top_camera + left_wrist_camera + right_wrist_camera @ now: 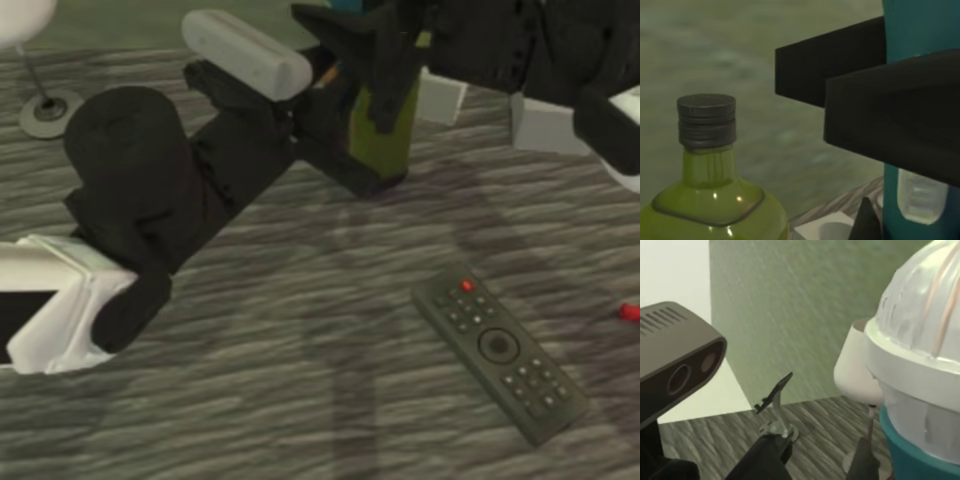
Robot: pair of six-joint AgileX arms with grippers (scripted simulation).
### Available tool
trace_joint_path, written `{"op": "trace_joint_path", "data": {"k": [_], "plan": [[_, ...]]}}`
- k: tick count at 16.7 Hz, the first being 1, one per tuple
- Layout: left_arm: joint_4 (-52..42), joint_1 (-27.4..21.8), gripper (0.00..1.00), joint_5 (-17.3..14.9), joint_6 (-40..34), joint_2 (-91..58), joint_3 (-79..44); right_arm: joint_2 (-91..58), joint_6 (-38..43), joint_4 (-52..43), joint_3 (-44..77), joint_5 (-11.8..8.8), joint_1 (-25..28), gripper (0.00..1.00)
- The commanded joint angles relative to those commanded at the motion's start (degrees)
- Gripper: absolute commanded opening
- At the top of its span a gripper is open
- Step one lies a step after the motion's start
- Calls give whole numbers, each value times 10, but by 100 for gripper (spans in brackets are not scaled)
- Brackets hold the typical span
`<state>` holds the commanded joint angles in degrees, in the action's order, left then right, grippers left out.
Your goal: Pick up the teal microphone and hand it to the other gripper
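Above bottle [710, 200], right pincer [890, 105] gripping teal microphone [925, 25]

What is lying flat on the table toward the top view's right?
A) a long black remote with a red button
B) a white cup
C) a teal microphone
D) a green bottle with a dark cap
A: the long black remote lies flat there alone, red button at one end; the green bottle stands farther back, among the arms.
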<state>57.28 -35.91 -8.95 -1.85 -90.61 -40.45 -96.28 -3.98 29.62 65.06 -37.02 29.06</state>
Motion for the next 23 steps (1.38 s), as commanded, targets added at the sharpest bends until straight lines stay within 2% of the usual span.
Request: {"op": "trace_joint_path", "data": {"k": [2, 3, 11, 23], "plan": [[0, 0, 0, 0, 0, 0, 0, 0, 0, 0, 0, 0, 0, 2], [0, 0, 0, 0, 0, 0, 0, 0, 0, 0, 0, 0, 0, 0], [0, 0, 0, 0, 0, 0, 0, 0, 0, 0, 0, 0, 0, 0], [0, 0, 90, 0, 0, 0, 0, 0, 0, 0, 0, 0, 0, 0]]}}
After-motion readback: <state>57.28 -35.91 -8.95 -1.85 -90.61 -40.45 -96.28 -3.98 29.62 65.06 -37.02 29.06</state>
